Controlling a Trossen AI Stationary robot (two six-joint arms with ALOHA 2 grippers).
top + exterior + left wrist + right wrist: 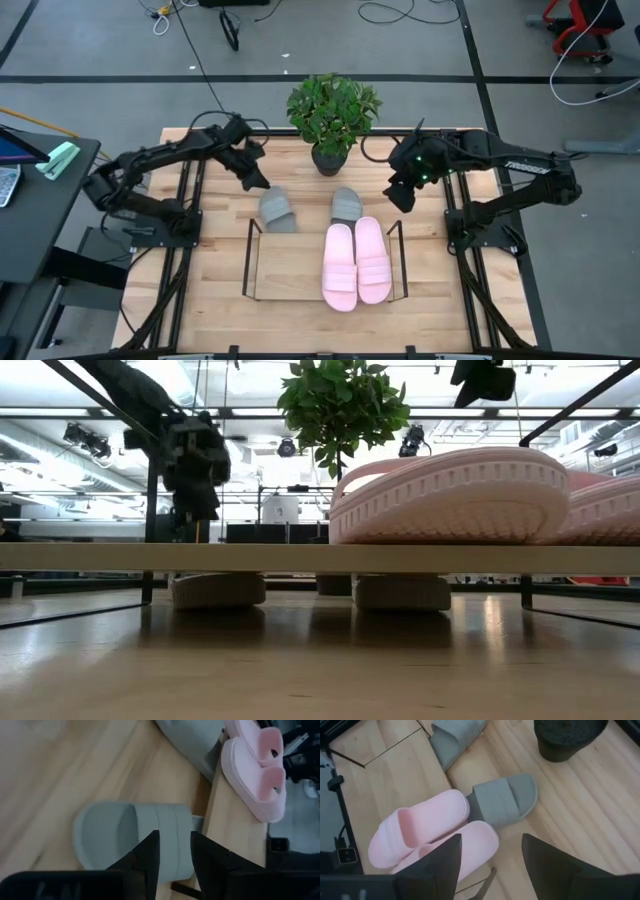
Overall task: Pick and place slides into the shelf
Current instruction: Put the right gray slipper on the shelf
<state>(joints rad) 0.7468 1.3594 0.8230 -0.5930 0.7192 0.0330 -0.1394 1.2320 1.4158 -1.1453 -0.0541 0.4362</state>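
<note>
Two pale pink slides (355,262) lie side by side, soles down, on the right half of the shelf's wood board (285,268). Two grey slides rest soles down on the table just beyond the shelf's far edge: the left one (278,209) and the right one (346,205). My left gripper (257,181) hovers over the left grey slide (115,827), its fingers slightly apart above the strap and nothing between them. My right gripper (400,196) hangs high to the right of the right grey slide (506,800), half open and empty.
A potted plant (333,115) stands at the table's far middle, right behind the grey slides and between the two arms. The shelf's thin black wire frame (249,258) rises at both ends of the board. The board's left half is bare wood.
</note>
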